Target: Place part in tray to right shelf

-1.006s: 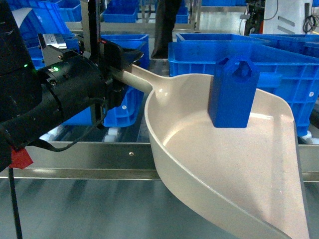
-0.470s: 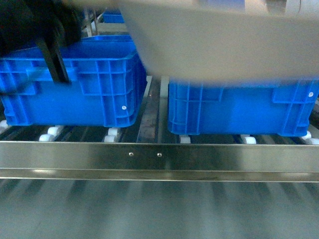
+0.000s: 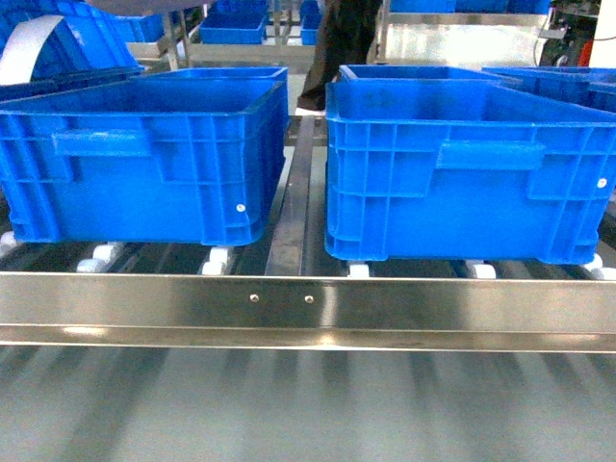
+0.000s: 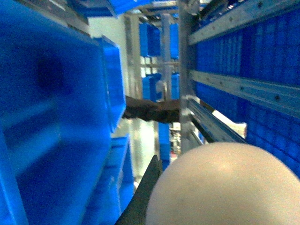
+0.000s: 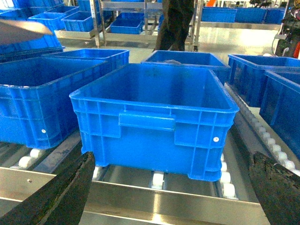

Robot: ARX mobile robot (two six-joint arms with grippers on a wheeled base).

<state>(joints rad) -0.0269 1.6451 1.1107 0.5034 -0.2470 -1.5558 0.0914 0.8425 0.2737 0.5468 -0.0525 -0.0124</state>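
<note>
The cream tray (image 4: 225, 187) fills the lower right of the left wrist view as a rounded shell turned on its side. My left gripper (image 4: 161, 206) is shut on it, and only one black finger (image 4: 149, 192) shows against it. A beige sliver (image 5: 23, 28) at the top left of the right wrist view looks like the tray's edge. The blue part is hidden. The right shelf (image 3: 308, 303) is a steel rack with white rollers and a front rail with two screws. My right gripper (image 5: 171, 161) hangs open before the rail (image 5: 154, 199), holding nothing.
Two large blue crates (image 3: 144, 154) (image 3: 462, 164) sit side by side on the rollers just behind the rail, with a narrow gap between them. More blue crates (image 5: 258, 77) stand on racks behind and to the sides. A person in dark clothes (image 3: 337, 48) stands far back.
The tray, the part in it and my left arm filled the head view a second ago. They swept upward and are now almost out of that view, with only a blurred edge of the tray at its top left, leaving the crates uncovered.
</note>
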